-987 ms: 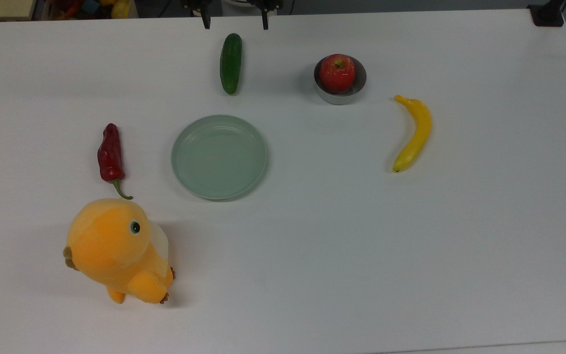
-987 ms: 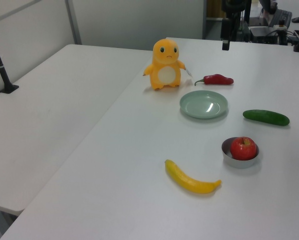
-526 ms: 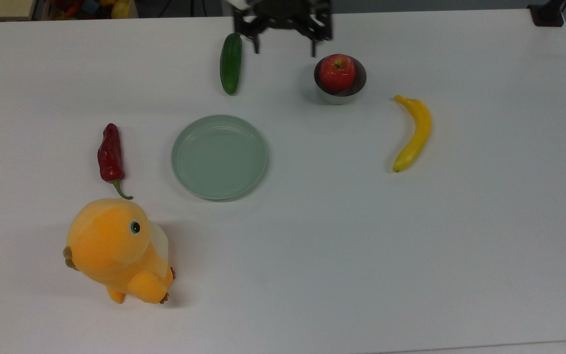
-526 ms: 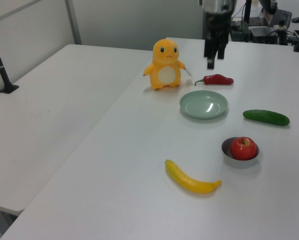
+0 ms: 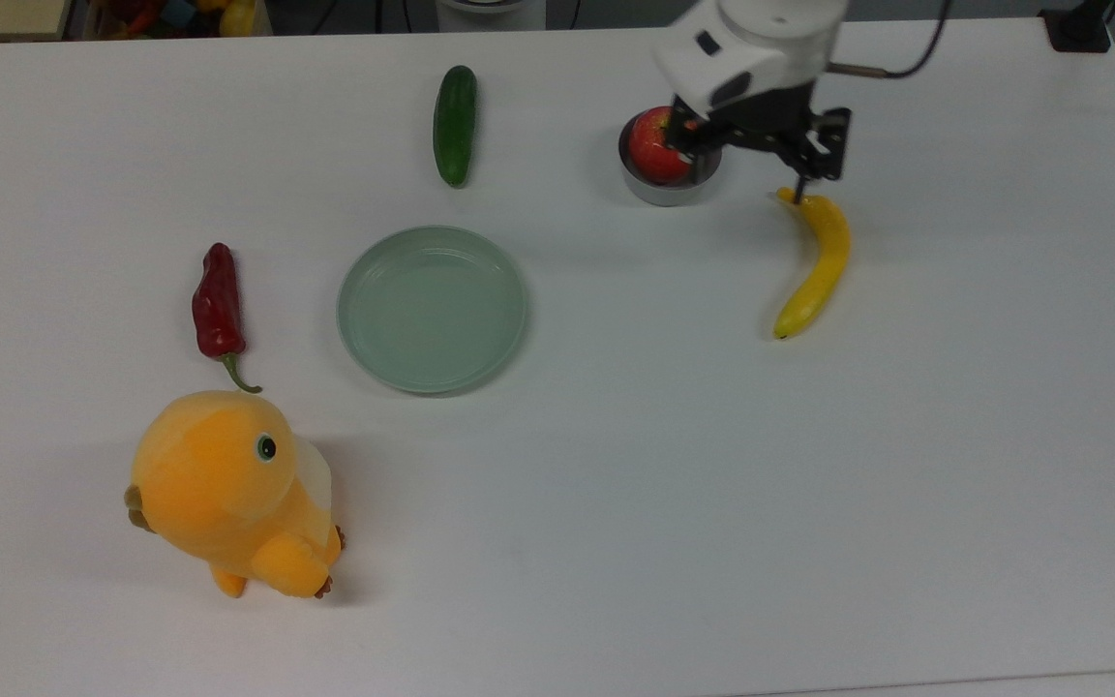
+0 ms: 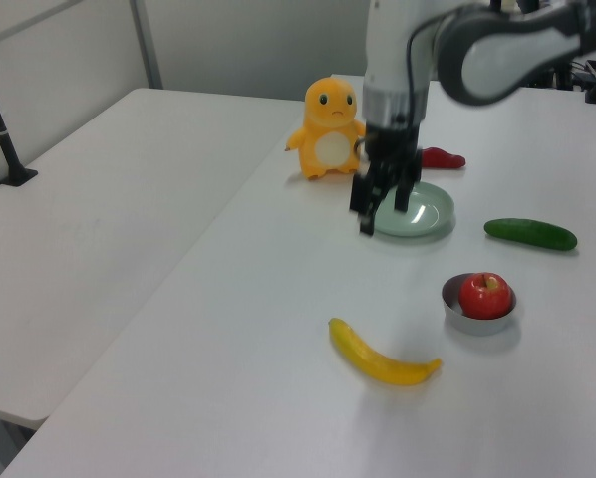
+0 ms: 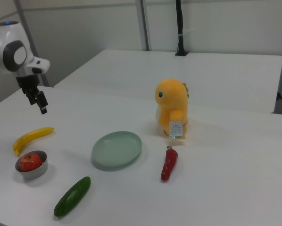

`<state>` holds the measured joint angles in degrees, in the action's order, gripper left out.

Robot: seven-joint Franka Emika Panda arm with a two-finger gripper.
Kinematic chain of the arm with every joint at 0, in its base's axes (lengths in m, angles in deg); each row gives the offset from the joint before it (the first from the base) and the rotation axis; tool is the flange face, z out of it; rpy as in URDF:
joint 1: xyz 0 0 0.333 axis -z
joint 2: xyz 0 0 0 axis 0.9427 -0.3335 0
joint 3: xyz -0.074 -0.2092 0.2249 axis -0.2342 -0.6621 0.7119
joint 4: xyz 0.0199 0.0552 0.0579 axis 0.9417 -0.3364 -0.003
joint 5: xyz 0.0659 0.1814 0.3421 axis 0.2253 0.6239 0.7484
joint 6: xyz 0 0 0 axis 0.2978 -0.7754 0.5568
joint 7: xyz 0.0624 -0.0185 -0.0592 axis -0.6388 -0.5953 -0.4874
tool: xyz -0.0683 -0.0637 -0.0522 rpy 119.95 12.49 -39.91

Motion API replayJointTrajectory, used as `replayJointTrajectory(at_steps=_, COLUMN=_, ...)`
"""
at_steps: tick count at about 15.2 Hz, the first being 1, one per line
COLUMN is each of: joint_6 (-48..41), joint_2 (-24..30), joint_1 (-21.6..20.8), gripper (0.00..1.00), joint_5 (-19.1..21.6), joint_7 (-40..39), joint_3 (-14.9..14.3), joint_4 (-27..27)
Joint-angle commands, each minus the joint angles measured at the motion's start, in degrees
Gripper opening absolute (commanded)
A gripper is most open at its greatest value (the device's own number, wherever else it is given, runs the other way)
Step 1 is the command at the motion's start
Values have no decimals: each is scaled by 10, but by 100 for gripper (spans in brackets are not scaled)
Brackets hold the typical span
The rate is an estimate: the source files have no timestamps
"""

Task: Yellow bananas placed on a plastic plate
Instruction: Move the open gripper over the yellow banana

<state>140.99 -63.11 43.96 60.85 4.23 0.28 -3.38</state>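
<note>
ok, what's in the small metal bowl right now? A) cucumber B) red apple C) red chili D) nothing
B: the red apple sits in the small metal bowl, while the red chili and the cucumber lie on the white table.

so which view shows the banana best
The top view: the banana lies full length, only its upper tip beside a gripper finger. The left view shows it whole but foreshortened; the right view small, near the edge.

A glossy white arm (image 6: 398, 50) with grey joint bands carries a black end effector (image 6: 383, 204).
</note>
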Motion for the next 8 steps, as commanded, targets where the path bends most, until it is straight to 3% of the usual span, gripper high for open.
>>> replayJointTrajectory(at_steps=1, joint_6=79, joint_2=-60, joint_1=-35, gripper=100, joint_5=-4, joint_7=83, joint_3=-8, joint_4=7)
replayJointTrajectory(at_steps=5, joint_6=144, joint_2=-103, joint_1=-60, gripper=100, joint_5=-31, joint_7=140, joint_3=-6, joint_4=3)
replayJointTrajectory(at_steps=8, joint_6=165, joint_2=-116, joint_1=-62, gripper=100, joint_5=-34, joint_7=141, joint_3=12, joint_4=3)
